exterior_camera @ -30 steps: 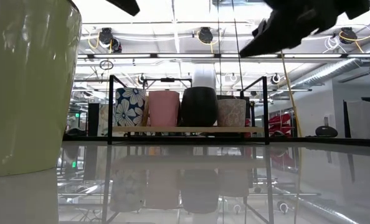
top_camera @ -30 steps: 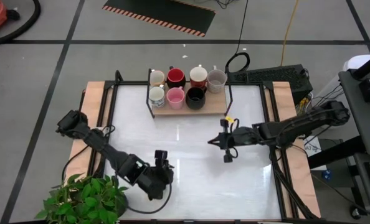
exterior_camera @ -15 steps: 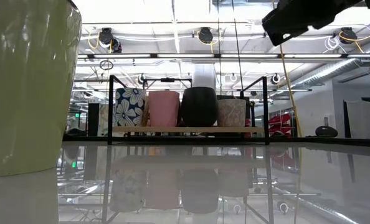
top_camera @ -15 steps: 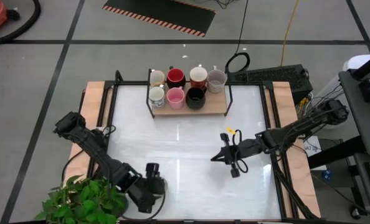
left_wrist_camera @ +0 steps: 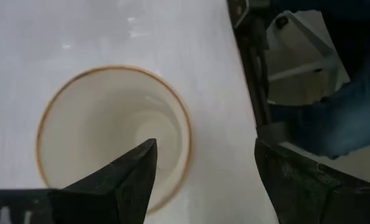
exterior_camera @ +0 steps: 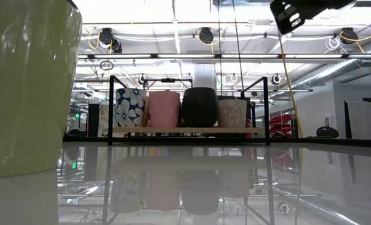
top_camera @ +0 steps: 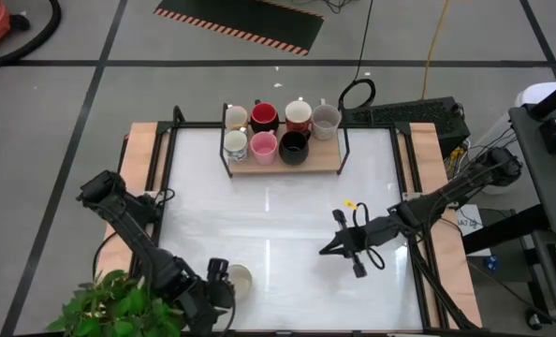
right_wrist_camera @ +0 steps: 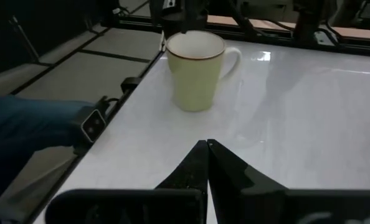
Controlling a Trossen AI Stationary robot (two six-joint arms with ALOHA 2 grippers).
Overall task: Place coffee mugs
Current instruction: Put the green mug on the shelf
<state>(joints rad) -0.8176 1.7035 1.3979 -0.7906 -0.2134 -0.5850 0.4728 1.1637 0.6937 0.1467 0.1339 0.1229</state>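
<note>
From above, a cream mug (top_camera: 238, 278) is sitting beside the plant (top_camera: 119, 307), with the left gripper (top_camera: 214, 292) spread wide by its rim. The rack (top_camera: 325, 159) across the table is holding seven mugs (top_camera: 278, 131).

The left wrist is looking into the mug (left_wrist_camera: 113, 134), fingers (left_wrist_camera: 132, 171) apart.

The right gripper (right_wrist_camera: 207, 152) is hanging clenched, empty, facing the mug (right_wrist_camera: 196, 70).
</note>
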